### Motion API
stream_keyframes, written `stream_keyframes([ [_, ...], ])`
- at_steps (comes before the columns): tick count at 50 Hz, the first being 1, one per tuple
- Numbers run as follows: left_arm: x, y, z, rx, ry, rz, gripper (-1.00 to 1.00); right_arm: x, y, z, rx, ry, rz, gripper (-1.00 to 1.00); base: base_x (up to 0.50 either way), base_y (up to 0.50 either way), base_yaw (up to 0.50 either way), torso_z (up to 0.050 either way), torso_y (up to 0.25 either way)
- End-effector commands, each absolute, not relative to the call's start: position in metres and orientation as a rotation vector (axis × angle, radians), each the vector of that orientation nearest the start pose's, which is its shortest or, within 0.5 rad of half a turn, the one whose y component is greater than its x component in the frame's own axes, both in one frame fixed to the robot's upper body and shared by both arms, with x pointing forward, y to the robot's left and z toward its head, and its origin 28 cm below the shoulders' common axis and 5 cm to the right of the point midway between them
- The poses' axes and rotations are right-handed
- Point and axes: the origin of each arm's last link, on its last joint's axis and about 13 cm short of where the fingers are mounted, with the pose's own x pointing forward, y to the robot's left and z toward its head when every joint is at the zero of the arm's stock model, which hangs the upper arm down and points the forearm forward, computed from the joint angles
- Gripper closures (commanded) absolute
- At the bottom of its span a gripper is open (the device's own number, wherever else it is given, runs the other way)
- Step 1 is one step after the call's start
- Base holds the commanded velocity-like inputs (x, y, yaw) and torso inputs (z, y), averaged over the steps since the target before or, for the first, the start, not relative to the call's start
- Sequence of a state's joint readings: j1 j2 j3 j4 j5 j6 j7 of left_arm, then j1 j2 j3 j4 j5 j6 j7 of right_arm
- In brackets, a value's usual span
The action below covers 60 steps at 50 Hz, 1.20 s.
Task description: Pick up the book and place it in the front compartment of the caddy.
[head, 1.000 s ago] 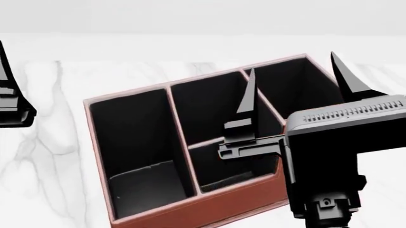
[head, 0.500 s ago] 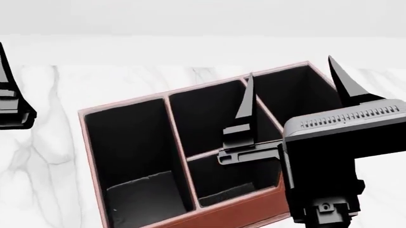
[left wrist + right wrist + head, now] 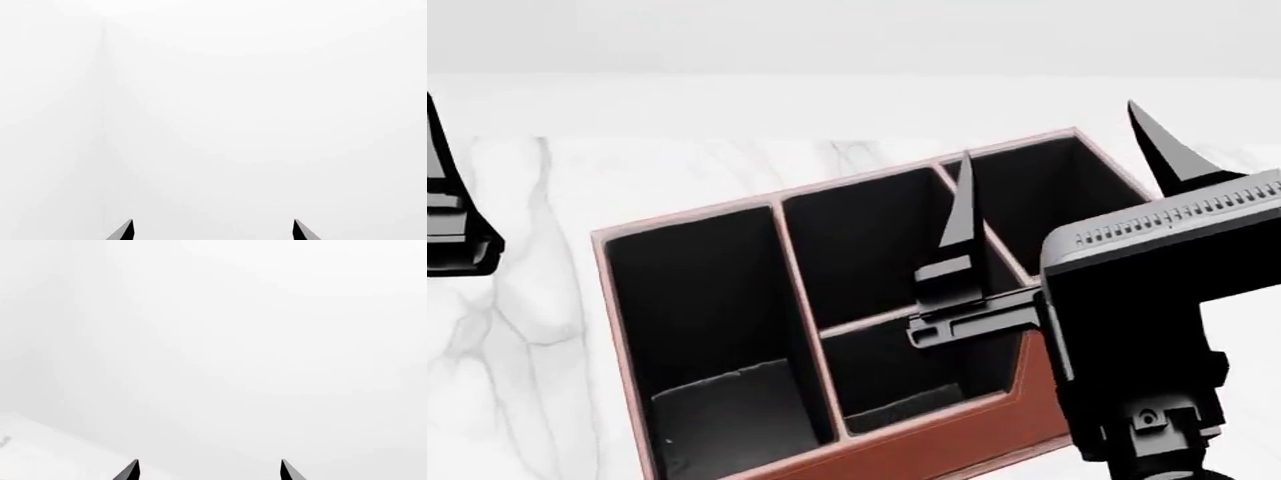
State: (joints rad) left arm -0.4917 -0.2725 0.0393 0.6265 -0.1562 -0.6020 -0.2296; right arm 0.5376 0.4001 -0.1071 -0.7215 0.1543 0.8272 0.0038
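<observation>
The reddish-brown caddy (image 3: 961, 440) with black lining fills the middle of the head view on the white marble table. Its front compartment (image 3: 888, 375) is the small squarish cell behind a low pink-edged divider; only dark lining and a greyish floor patch show inside. The book is not visible in any view. My right gripper (image 3: 1049, 130) is open and empty, fingers pointing up, hovering over the caddy's right side; it also shows in the right wrist view (image 3: 209, 470). My left gripper (image 3: 213, 230) is open and empty, with one finger (image 3: 443, 190) at the head view's left edge.
The marble table (image 3: 534, 300) extends to the left of and behind the caddy. A long full-length cell (image 3: 707, 310) lies on the caddy's left side. Both wrist views face a blank white background.
The head view tilted slightly, so the caddy sits lower in frame. My right gripper has shifted a little to the right. The left gripper has not moved.
</observation>
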Motion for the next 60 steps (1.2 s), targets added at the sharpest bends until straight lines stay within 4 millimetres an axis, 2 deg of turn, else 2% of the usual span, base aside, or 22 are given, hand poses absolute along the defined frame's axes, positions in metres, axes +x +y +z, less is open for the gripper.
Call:
stream_keyframes([
  [1,0.252,0.240,0.216,0.114,-0.523,0.128,-1.00,0.234,-0.158,0.240,-0.400,-0.365,0.228,-1.00,0.00,0.00,0.00,0.000,0.000],
  [13,0.252,0.240,0.217,0.114,-0.524,0.131,-1.00,0.228,-0.173,0.244,-0.492,-0.213,0.403,-1.00,0.00,0.00,0.00,0.000,0.000],
  [19,0.252,0.242,0.214,0.117,-0.517,0.139,-1.00,0.219,-0.182,0.239,-0.518,-0.096,0.514,-1.00,0.00,0.00,0.00,0.000,0.000],
  [31,0.252,0.242,0.216,0.119,-0.519,0.139,-1.00,0.207,-0.198,0.237,-0.513,0.024,0.573,-1.00,0.00,0.00,0.00,0.000,0.000],
  [35,0.252,0.241,0.217,0.117,-0.521,0.140,-1.00,0.205,-0.200,0.234,-0.536,0.052,0.616,-1.00,0.00,0.00,0.00,0.000,0.000],
  [37,0.251,0.241,0.217,0.117,-0.521,0.139,-1.00,0.205,-0.202,0.226,-0.595,0.160,0.628,-1.00,0.00,0.00,0.00,0.000,0.000],
  [44,0.251,0.241,0.216,0.117,-0.519,0.140,-1.00,0.201,-0.200,0.217,-0.615,0.300,0.689,-1.00,0.00,0.00,0.00,0.000,0.000],
  [60,0.251,0.241,0.215,0.115,-0.516,0.140,-1.00,0.189,-0.199,0.214,-0.687,0.389,0.740,-1.00,0.00,0.00,0.00,0.000,0.000],
])
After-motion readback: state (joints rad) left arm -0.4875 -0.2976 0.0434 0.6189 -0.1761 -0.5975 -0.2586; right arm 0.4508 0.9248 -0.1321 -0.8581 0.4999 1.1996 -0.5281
